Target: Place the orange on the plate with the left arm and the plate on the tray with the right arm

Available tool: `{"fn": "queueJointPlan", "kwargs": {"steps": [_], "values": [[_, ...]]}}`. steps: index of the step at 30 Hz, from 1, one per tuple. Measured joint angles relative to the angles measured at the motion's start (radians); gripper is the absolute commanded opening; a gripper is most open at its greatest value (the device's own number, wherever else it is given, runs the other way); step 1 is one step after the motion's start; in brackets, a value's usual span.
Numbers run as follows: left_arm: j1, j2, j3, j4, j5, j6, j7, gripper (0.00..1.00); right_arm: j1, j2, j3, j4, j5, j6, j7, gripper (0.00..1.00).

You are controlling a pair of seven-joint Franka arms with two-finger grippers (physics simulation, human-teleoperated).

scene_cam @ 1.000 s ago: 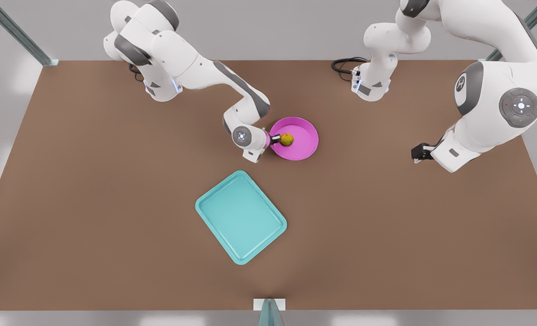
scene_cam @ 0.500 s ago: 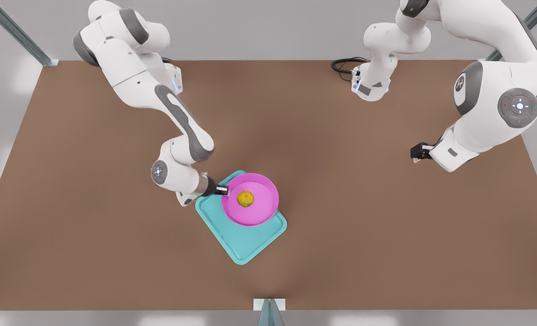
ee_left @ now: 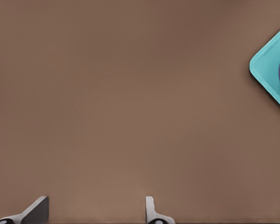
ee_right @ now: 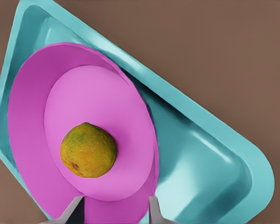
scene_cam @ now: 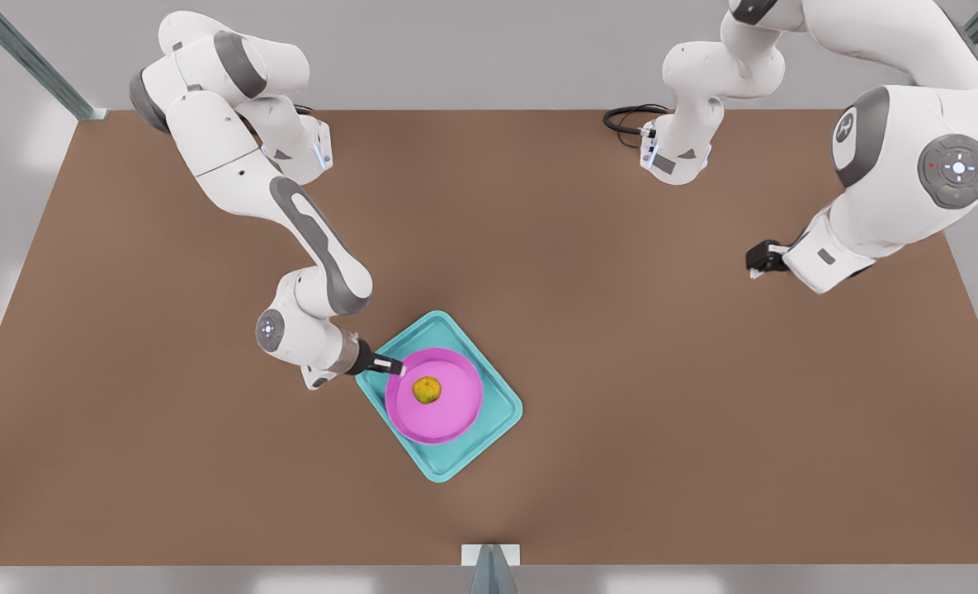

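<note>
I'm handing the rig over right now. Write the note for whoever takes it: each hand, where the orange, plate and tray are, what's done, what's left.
Right hand: at the plate's rim on the front view's left; its fingers straddle the rim and look parted, no squeeze visible.
Left hand: open, empty, waiting over bare table at the front view's right.
Orange: sits on the plate, near its middle.
Plate: inside the tray, within its rim.
Done: orange on plate, plate on tray.
Left: confirm the right hand has let go, then back it away without dragging the plate.
</note>
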Motion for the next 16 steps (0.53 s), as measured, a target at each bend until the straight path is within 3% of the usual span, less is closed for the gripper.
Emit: {"fn": "queueJointPlan", "kwargs": {"steps": [4, 6, 7, 9, 12, 16], "values": [[0.001, 0.013, -0.012, 0.008, -0.005, -0.006, 0.001, 1.00, -0.002, -0.037, -0.005, -0.006, -0.004, -0.020, 0.005, 1.00], [-0.008, 0.011, -0.015, 0.028, -0.003, -0.008, 0.000, 1.00, -0.006, -0.163, -0.132, 0.000, -0.039, -0.191, 0.002, 1.00], [-0.007, 0.011, -0.013, 0.033, -0.002, -0.011, -0.002, 1.00, -0.035, -0.218, -0.227, 0.059, -0.106, -0.337, -0.012, 1.00], [-0.003, 0.016, -0.012, 0.033, 0.000, -0.018, -0.008, 1.00, -0.100, -0.309, -0.319, 0.260, -0.328, -0.606, -0.053, 1.00], [0.004, 0.031, -0.007, 0.037, -0.003, -0.035, -0.015, 1.00, -0.101, -0.447, -0.334, 0.359, -0.525, -0.873, -0.118, 1.00], [0.006, 0.045, -0.009, 0.038, 0.000, -0.047, -0.024, 1.00, -0.093, -0.516, -0.330, 0.366, -0.624, -1.064, -0.189, 1.00]]}}
